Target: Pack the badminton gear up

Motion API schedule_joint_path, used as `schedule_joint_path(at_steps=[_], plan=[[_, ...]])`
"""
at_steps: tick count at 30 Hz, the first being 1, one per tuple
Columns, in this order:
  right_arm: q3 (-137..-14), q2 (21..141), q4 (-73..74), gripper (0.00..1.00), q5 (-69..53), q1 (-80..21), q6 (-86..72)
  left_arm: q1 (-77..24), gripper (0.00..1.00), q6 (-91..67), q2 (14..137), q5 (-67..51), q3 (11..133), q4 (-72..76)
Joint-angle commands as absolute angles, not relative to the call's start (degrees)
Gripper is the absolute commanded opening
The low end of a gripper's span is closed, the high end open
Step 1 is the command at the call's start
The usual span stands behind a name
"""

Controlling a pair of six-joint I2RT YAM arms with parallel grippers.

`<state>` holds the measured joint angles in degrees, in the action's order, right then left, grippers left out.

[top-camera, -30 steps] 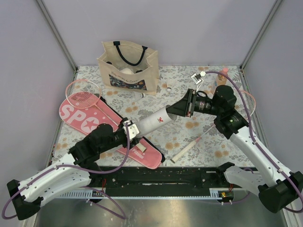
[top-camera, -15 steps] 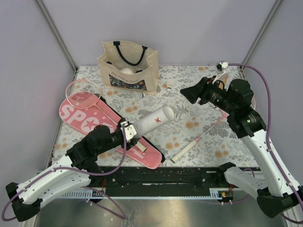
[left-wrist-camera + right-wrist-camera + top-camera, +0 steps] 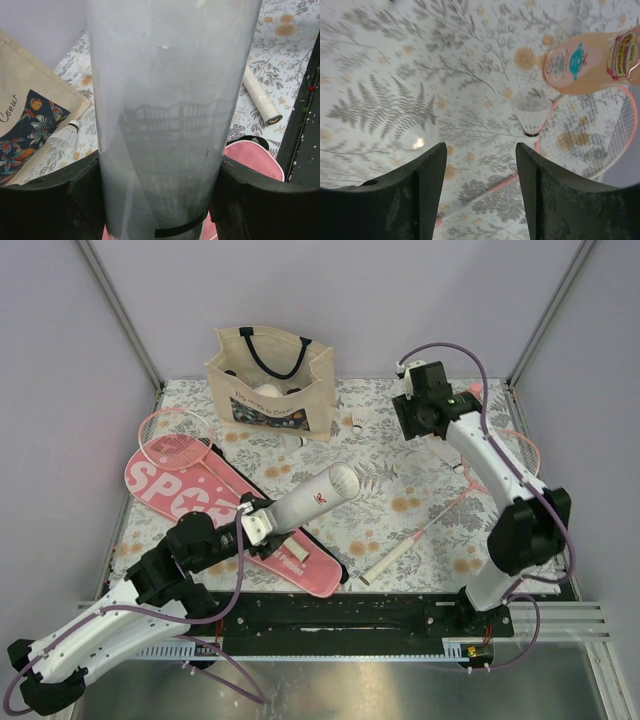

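Though partial, "SPO" on case point(image 3: 200, 490)

The floral table point(image 3: 390, 490) bears a tote point(image 3: 270, 385), pink case point(image 3: 170, 480), rackets point(image 3: 175, 445) and, seemingly, shuttlecocks point(image 3: 357, 423).

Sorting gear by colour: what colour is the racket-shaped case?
The case is pink with white lettering and spots; top external view shows it best.

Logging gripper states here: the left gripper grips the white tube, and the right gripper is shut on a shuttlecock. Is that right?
Not quite. The right gripper is open and empty; the shuttlecock lies on the table beyond its fingers, beside a racket, as the right wrist view shows. The left gripper does grip the white tube.
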<state>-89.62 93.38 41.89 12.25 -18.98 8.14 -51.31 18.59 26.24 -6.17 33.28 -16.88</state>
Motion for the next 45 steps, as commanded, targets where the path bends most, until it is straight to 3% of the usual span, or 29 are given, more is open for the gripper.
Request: schedule_joint_path(at_steps=[1, 9, 30, 34, 45], plan=[[-96.9, 102.6, 51.3, 0.66, 22.0, -17.8, 16.7, -51.4, 0.57, 18.3, 26.5, -9.4, 33.8, -12.0], [-108.6, 120.5, 57.9, 0.67, 23.1, -15.1, 18.9, -51.4, 0.57, 18.3, 26.1, -9.5, 33.5, -12.5], [-117.7, 132.8, 59.9, 0.67, 17.1, -9.1, 22.6, -51.5, 0.57, 19.3, 28.7, -8.5, 33.4, -12.3], [-117.7, 132.5, 61.8, 0.62, 16.5, -9.1, 22.0, -51.4, 0.57, 19.4, 29.2, -8.3, 33.4, -12.2], [-110.7, 126.8, 62.7, 0.31, 17.7, -9.1, 21.0, -51.4, 0.57, 19.4, 29.0, -8.1, 33.6, -12.6]])
